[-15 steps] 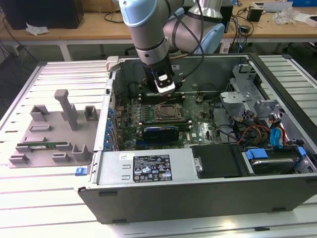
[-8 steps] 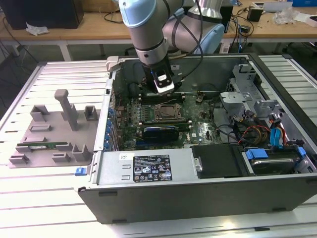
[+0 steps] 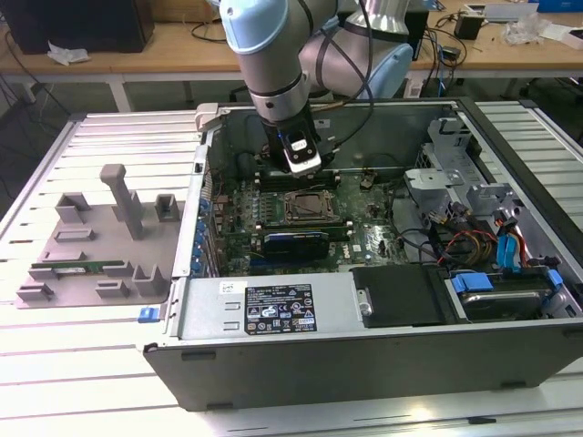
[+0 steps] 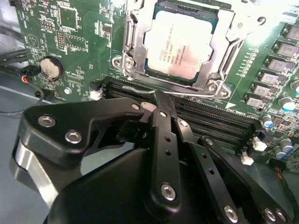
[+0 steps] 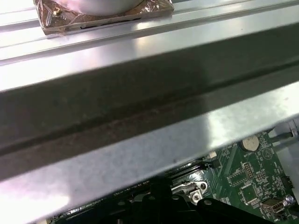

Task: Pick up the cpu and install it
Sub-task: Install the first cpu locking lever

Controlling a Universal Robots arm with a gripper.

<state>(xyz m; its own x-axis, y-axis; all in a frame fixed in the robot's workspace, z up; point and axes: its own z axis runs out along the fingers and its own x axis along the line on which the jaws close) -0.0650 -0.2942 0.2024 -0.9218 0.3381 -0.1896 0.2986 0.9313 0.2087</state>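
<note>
The arm (image 3: 273, 55) at the upper middle of the exterior view has pale blue joint caps, silver-grey tube sections and a dark band near the wrist, with black cables running alongside. The gripper (image 4: 163, 100), filling the lower half of the second wrist view, is matte black with silver screw heads along its linkages.

Cpu (image 4: 180, 44) in socket (image 4: 135, 51) on motherboard (image 4: 74, 42); memory slots (image 4: 205, 119) between socket and gripper (image 4: 163, 100).
</note>
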